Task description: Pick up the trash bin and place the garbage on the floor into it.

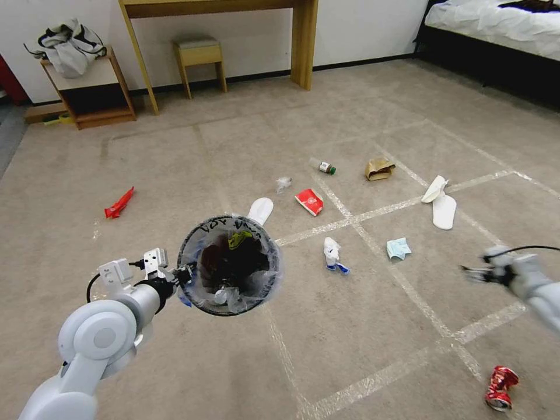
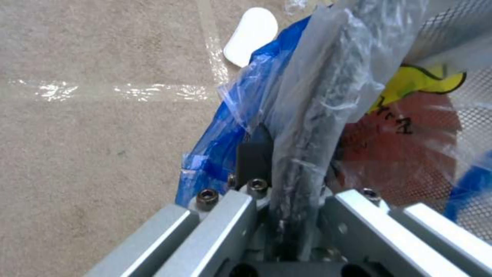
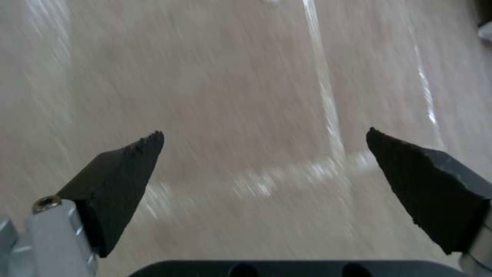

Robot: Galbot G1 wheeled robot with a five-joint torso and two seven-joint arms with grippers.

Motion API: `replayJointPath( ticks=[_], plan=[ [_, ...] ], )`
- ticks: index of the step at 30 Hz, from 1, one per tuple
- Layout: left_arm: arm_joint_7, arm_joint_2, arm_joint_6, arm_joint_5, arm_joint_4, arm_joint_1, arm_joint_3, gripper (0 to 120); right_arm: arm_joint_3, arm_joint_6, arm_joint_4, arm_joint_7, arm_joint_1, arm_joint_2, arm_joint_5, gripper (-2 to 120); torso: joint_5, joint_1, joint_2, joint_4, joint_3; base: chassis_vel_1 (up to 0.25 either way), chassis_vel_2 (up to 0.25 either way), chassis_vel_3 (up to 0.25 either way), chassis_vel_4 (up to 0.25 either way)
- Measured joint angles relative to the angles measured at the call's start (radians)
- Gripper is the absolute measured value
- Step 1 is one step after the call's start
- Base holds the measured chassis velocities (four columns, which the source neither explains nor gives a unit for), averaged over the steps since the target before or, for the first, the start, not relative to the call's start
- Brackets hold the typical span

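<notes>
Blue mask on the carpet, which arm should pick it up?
Right. The right gripper hangs open and empty, close by the mask; the left gripper is shut on the bin.

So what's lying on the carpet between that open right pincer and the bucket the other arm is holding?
In the head view, between the right pincer and the trash bin lie a blue face mask and a crumpled white wad.

Bedroom: bed point(image 1: 496, 26) (white bedding), desk point(image 1: 221, 35), stool point(image 1: 200, 61).
</notes>
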Motion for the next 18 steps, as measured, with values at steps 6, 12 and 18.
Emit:
replayJointPath(
  ticks=[6, 12, 18],
  plan=[
    [0.004, -0.011, 0.0, 0.012, -0.006, 0.011, -0.011, 0, 0.087, -0.091, -0.061, 0.038, -0.147, -0.003, 0.142, 100, 0.0004, 0.0, 0.0, -0.0005, 0.0, 0.0, 0.0, 0.0, 0.0],
    [0.004, -0.018, 0.0, 0.024, -0.025, 0.05, -0.054, 0, 0.114, -0.199, -0.024, 0.203, -0.23, 0.037, 0.449, 100, 0.0, 0.0, 0.0, 0.0004, 0.0, 0.0, 0.0, 0.0, 0.0],
    [0.004, -0.023, 0.0, 0.029, -0.021, 0.055, -0.059, 0, 0.121, -0.278, -0.035, 0.352, -0.222, 0.138, 0.622, 100, 0.0006, 0.0, 0.0, -0.0003, 0.0, 0.0, 0.0, 0.0, 0.0]
  ],
)
